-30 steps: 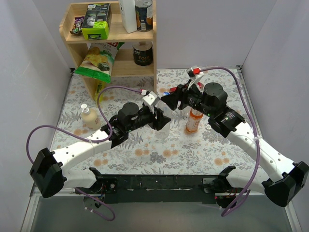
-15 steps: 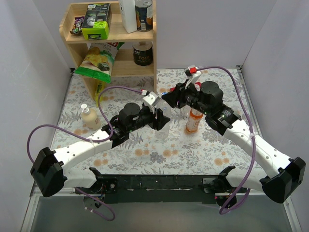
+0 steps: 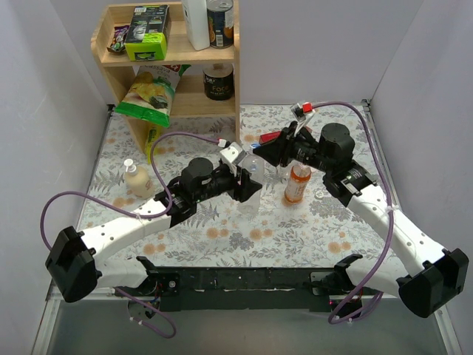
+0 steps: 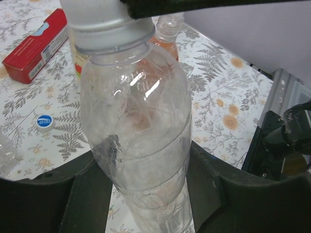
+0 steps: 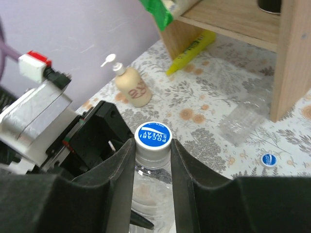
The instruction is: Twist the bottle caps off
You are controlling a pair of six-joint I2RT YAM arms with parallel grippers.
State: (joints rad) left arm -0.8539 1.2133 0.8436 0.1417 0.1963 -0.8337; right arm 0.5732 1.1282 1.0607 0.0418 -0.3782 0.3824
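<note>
left tool clamped on clear bottle body, middle of surface; right tool pinched onto its blue cap (looks seated). Risk: thin wall crushes or bottle spins in left grip under torque, so cap never breaks loose.

Left bottle beside right bottle, loose cap apparently behind them.

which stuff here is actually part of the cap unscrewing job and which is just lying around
Job: clear bottle, its blue cap, orange bottle, loose cap on the table.
Lying about: soap bottle, red box, crisp bag, wooden shelf, dark tin.
</note>
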